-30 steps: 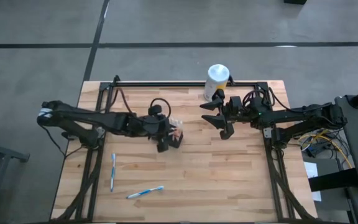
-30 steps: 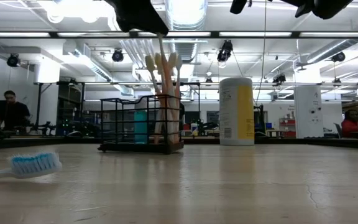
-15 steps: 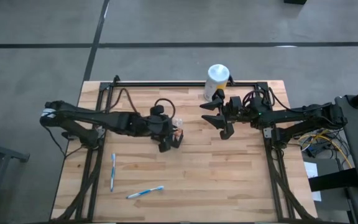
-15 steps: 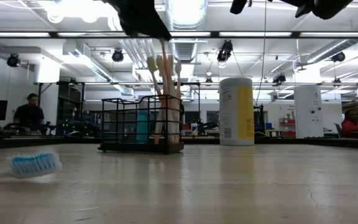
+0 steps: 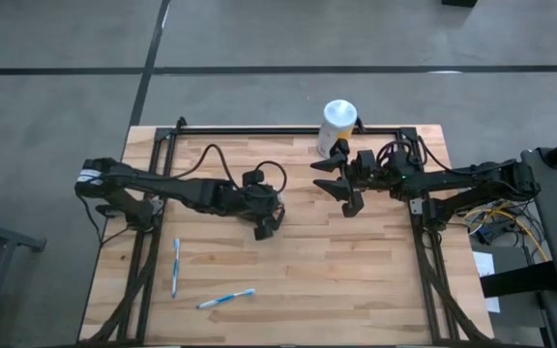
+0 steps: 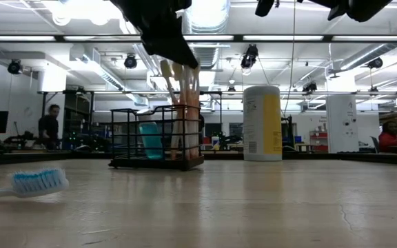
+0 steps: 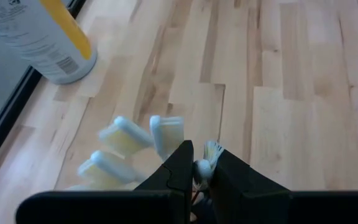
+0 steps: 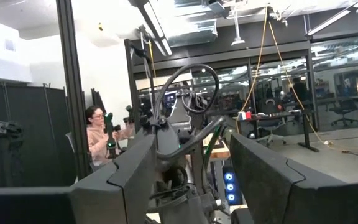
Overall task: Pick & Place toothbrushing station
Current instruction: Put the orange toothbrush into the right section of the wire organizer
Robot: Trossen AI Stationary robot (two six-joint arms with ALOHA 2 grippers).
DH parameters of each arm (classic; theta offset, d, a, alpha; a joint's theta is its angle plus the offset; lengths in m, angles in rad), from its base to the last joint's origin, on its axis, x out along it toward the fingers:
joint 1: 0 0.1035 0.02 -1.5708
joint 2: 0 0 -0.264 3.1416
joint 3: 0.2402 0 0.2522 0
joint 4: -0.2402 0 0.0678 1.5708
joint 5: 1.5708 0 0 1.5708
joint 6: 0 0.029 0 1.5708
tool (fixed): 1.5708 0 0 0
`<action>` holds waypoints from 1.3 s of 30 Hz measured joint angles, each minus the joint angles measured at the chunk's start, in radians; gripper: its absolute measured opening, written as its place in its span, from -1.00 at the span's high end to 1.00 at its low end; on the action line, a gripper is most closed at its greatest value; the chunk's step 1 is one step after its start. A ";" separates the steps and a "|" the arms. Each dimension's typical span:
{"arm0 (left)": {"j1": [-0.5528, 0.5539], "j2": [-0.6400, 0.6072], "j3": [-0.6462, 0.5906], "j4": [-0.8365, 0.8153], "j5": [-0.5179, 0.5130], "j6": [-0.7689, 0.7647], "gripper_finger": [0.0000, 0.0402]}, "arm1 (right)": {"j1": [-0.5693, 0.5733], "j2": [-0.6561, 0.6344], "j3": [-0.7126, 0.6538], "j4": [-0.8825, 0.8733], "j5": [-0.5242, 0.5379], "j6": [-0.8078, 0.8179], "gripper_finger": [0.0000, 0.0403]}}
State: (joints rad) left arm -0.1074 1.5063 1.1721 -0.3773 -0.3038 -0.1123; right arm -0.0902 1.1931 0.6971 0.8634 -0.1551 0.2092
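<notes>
Left gripper [image 7: 199, 167]: the two dark matte fingers are pressed onto the pale head of a toothbrush [image 7: 210, 154], pinching it from both sides directly above the basket.
Held toothbrush: upright, bristle end up, handle running down into the basket; its long axis is close to vertical, leaning slightly.
Other brushes in the basket [image 6: 178, 103]: pale cream, slim-handled, standing bunched at one end with their soft bristle heads up, just beside the pinched one.
Basket [image 6: 156, 138]: small, black, rectangular, thin wire mesh, low walls; the brushes stick out well above its rim. A teal piece [image 6: 149, 140] shows through the mesh.
Basket position: flat on the table [image 5: 356, 280] near the middle, under the left gripper [image 5: 267, 218], long side across the low view.
Right gripper [image 5: 344, 184]: smooth black fingers spread wide, holding nothing, raised above the table just beside the canister.
Canister [image 5: 337, 126]: tall cylinder, white top, yellow and white label, at the back edge.
Table: light wooden planks, butcher-block pattern.
Loose toothbrushes: two blue-and-white ones [image 5: 175, 266] [image 5: 225, 299] lying flat near the front left, well apart from the basket.
</notes>
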 joint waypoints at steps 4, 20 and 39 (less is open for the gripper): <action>0.000 -0.004 -0.001 0.007 0.002 0.000 0.80 | -0.001 0.000 -0.001 -0.001 0.000 -0.003 -0.01; -0.001 -0.011 -0.001 0.015 -0.009 0.007 0.70 | -0.002 0.000 -0.007 0.000 0.000 -0.004 -0.01; -0.001 -0.054 -0.001 0.060 -0.067 0.067 0.47 | -0.002 0.000 -0.016 0.000 0.000 -0.004 -0.01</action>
State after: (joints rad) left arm -0.1083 1.4520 1.1709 -0.3172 -0.3710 -0.0457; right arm -0.0925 1.1931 0.6815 0.8639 -0.1547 0.2054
